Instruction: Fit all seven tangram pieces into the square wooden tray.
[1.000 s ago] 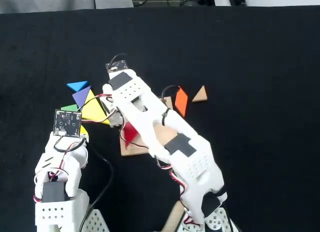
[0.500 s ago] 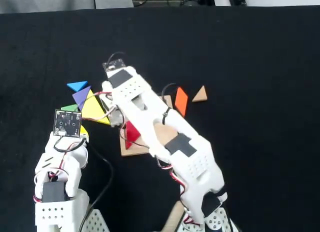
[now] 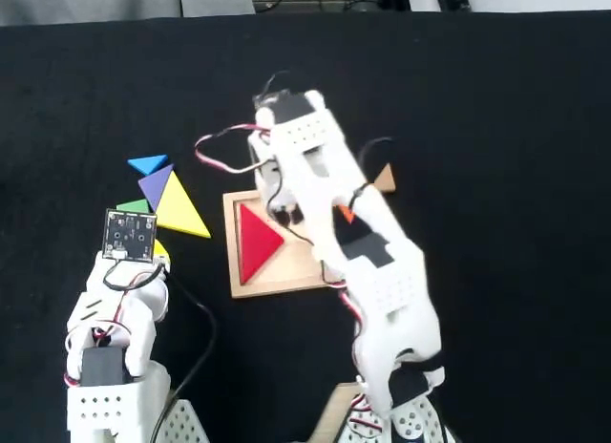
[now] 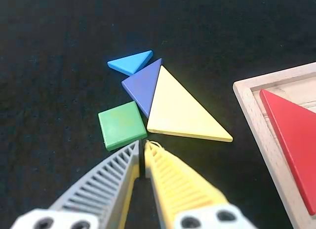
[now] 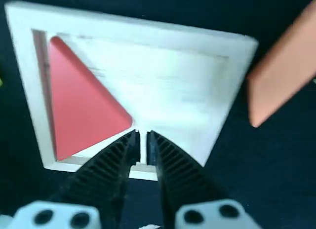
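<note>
Left wrist view: you're holding the left gripper (image 4: 143, 146), fingers (image 4: 170, 177) pinched shut, just beside the green square (image 4: 122, 131), so it's nearer. The right gripper (image 5: 141, 136), closed empty too, is hanging over the wooden tray (image 5: 148, 29) beside the red triangle (image 5: 79, 105).

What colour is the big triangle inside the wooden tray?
Red. The big red triangle shows best in the high view.

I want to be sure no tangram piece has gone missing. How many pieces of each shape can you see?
Triangles: 5 (blue, purple, yellow, red, tan)
Squares: 1 (green)
Orange piece, shape partly hidden: 1
Total: 7
</note>
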Controlling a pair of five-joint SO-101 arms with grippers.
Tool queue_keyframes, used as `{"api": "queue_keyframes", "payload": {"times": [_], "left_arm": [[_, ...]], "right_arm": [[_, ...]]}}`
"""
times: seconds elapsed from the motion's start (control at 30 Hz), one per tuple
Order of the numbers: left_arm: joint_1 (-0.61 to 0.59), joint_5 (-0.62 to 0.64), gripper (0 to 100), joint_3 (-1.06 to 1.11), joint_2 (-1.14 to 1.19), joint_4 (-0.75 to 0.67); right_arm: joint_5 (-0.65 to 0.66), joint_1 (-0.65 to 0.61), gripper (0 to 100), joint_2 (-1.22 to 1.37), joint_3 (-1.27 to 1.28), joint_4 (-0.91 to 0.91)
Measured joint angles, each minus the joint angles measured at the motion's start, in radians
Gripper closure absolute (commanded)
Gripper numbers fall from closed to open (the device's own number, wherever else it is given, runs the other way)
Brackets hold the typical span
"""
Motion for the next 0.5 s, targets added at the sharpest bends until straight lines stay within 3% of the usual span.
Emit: {"api": "queue_keyframes", "payload": {"times": [0.5], "left_arm": [[0.000, 0.000, 97, 0.000, 0.000, 0.000]], "right_arm": [[0.009, -0.029, 98.8, 0.064, 0.017, 0.000]]}}
